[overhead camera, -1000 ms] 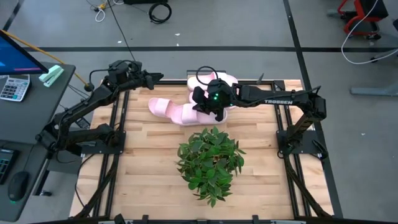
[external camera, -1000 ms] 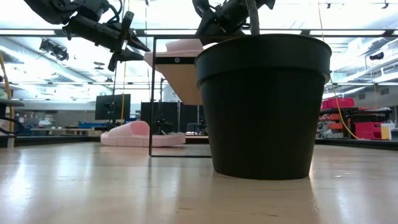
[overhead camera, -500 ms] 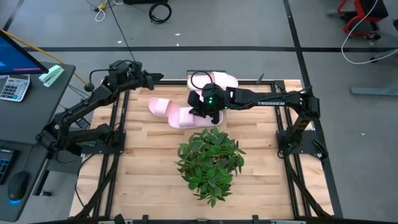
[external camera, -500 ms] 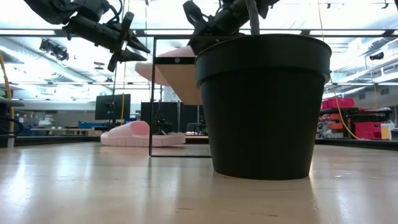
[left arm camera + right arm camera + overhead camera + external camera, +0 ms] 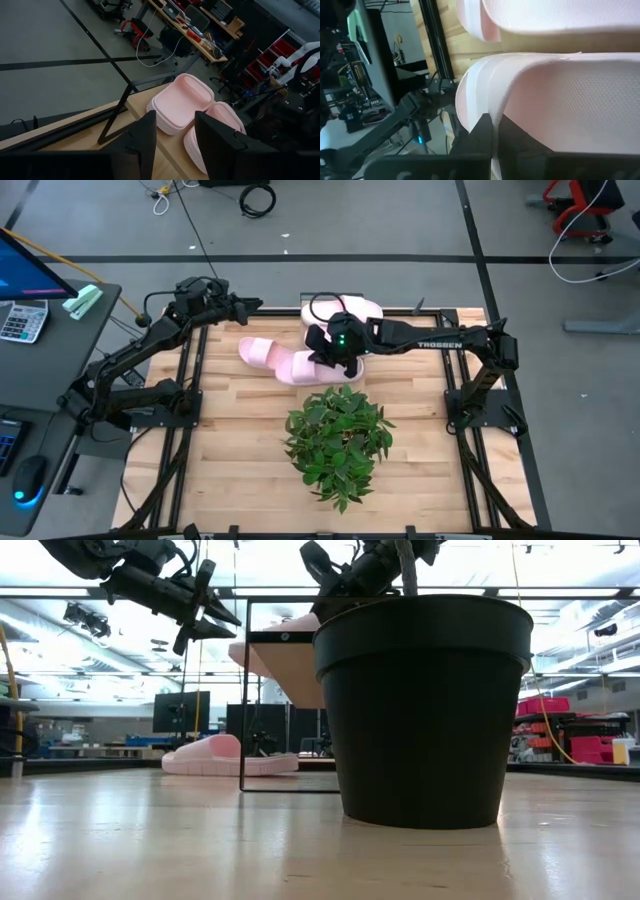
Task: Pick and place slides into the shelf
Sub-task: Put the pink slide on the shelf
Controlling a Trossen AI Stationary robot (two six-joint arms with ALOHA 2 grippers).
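Two pale pink slides (image 5: pixel 345 310) lie side by side on the far end of the light-wood shelf (image 5: pixel 440 315), at the table's far edge; the left wrist view shows them too (image 5: pixel 180 102). A third slide (image 5: pixel 262 352) rests sole-down on the table. The fourth slide (image 5: pixel 300 368) is next to it, at my right gripper (image 5: pixel 330 360), which is shut on it. My left gripper (image 5: pixel 248 305) hangs open in the air off the shelf's left side, touching nothing. My right gripper pinches the fourth slide by its strap between its two fingers, slanting down from the far right. In the right wrist view the fingers (image 5: pixel 486 132) close on a thin pink rim (image 5: pixel 492 117). I cannot tell whether the slide is clear of the table.
A potted green plant (image 5: pixel 338 438) in a big black pot (image 5: pixel 425 710) stands mid-table just near of the held slide. It blocks much of the low view. The shelf's black frame (image 5: pixel 243 690) stands at the far edge. A desk with a calculator (image 5: pixel 22 320) is off to the left.
My right gripper, still shut on the slide, swung a little toward the table's left edge and then came partway back. The slide shifted with it. The other three slides stayed where they were.
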